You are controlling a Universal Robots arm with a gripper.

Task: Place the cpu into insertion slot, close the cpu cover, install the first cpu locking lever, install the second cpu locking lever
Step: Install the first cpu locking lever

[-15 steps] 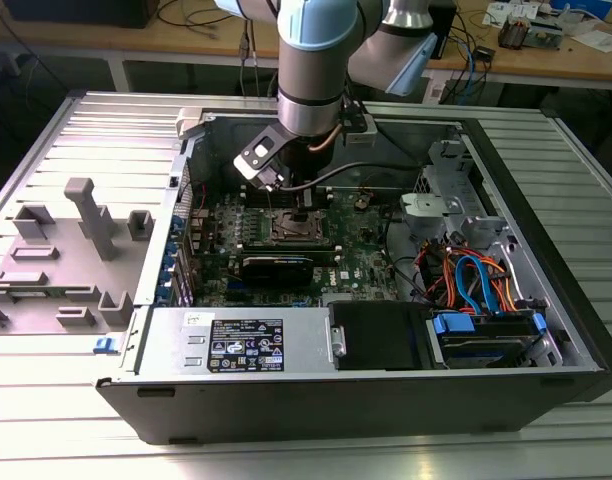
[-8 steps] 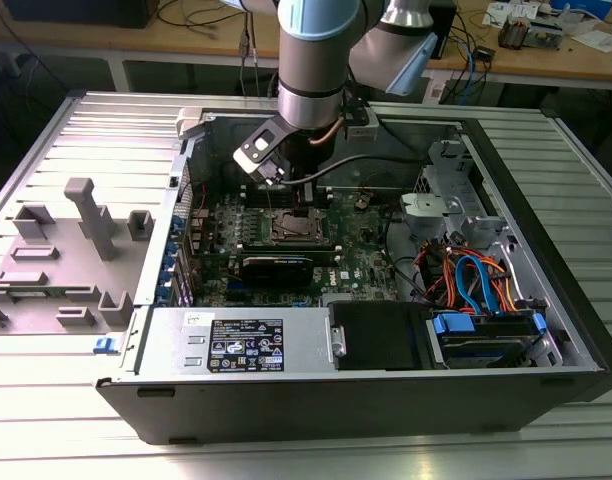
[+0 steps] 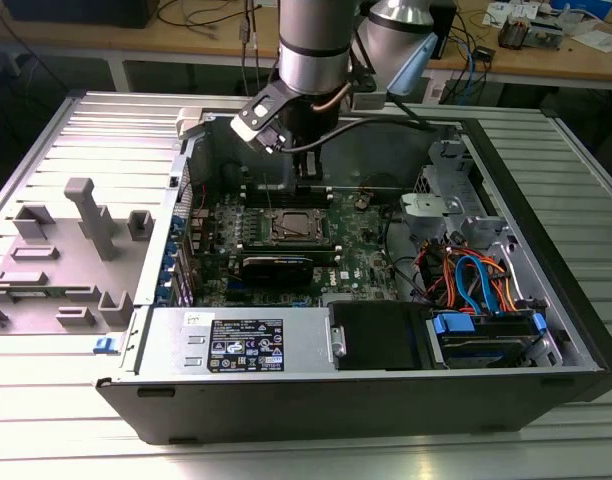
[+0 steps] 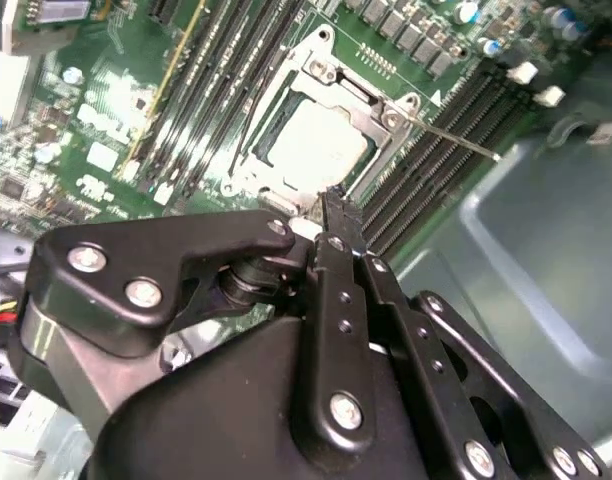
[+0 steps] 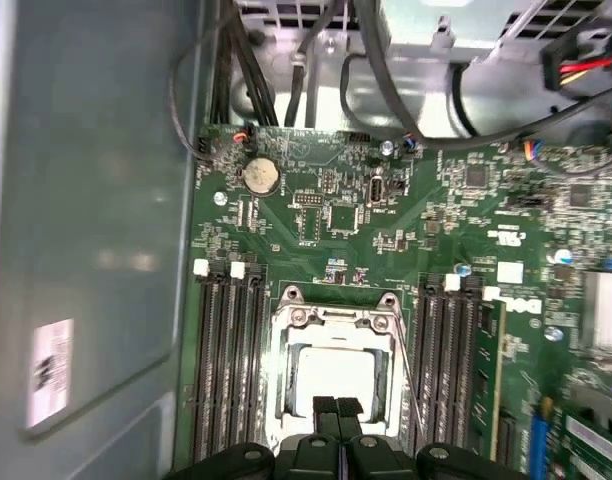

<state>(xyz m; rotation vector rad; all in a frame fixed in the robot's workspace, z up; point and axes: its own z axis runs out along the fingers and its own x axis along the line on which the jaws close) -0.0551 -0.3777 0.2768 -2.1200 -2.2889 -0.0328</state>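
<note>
Hovering over the cpu, pincer tips pressed together, empty, hiding one cpu cover edge

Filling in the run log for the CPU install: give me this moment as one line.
gripper shut, tips at insertion slot edge | cpu seated in slot | cpu cover down over cpu

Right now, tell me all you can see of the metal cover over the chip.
The cover is a thin silvery metal frame with a square cut-out, lying flat and closed on the green board. The pale grey chip shows through it. The shut claw is at one edge; whether it touches, I cannot tell.
</note>
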